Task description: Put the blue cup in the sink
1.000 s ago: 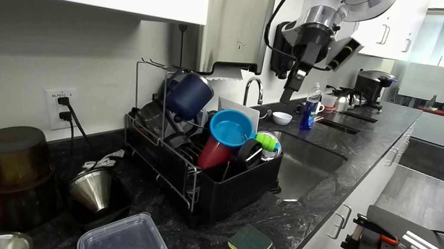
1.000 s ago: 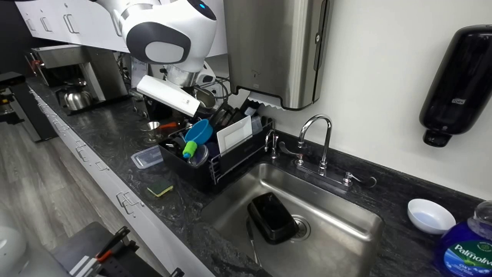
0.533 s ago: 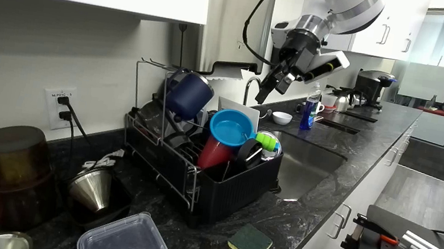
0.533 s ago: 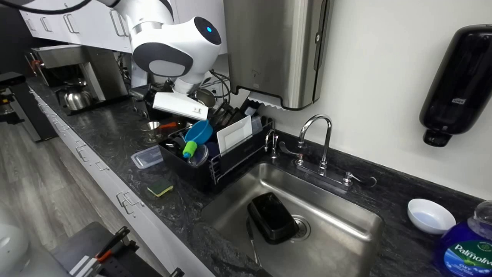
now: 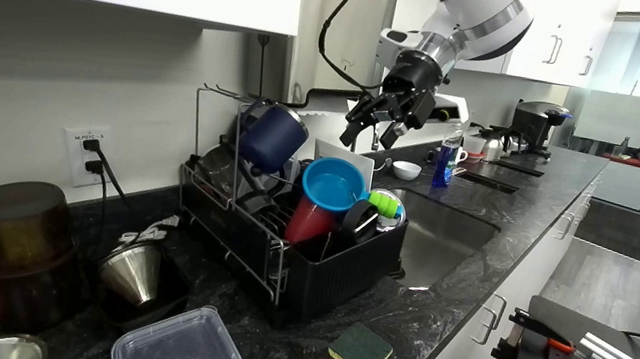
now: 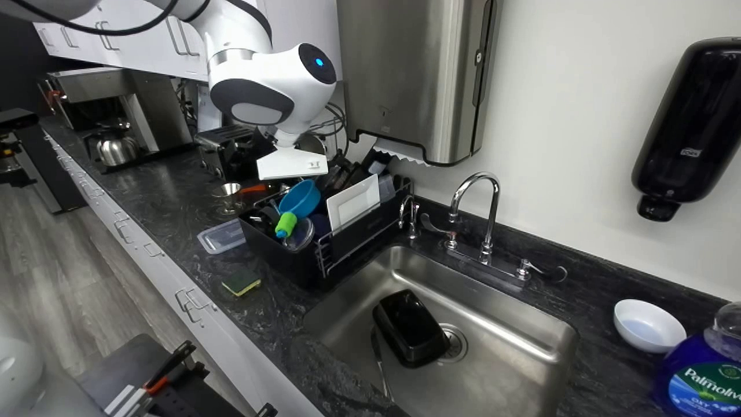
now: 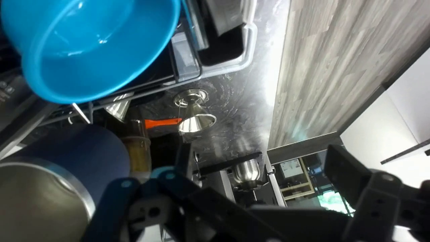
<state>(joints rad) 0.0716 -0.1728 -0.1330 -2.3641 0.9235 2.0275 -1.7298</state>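
The blue cup (image 5: pixel 274 138), dark navy with a metal-edged mouth, leans tilted in the upper wires of the black dish rack (image 5: pixel 337 279). In the wrist view the same blue cup (image 7: pixel 72 151) fills the lower left, outside the jaws. My gripper (image 5: pixel 369 138) hangs above the rack's far side, apart from the cup, with its fingers spread. Between the gripper's (image 7: pixel 260 156) fingers in the wrist view there is only background. The metal sink (image 6: pixel 503 362) lies beside the rack, under an arched faucet (image 6: pixel 492 217).
A sky-blue bowl (image 5: pixel 333 184) with a green handle sits over a red cup (image 5: pixel 309 223) in the rack. A white plate (image 6: pixel 354 201) stands upright there. The sink holds a black tray (image 6: pixel 410 327). A towel dispenser (image 6: pixel 414 75) hangs on the wall. A sponge (image 5: pixel 360 352) lies in front.
The arm has swung over the dish rack, nearer the blue cup, and come down slightly. The hand has rotated, so both spread fingers now show. The cup and dishes have stayed put.
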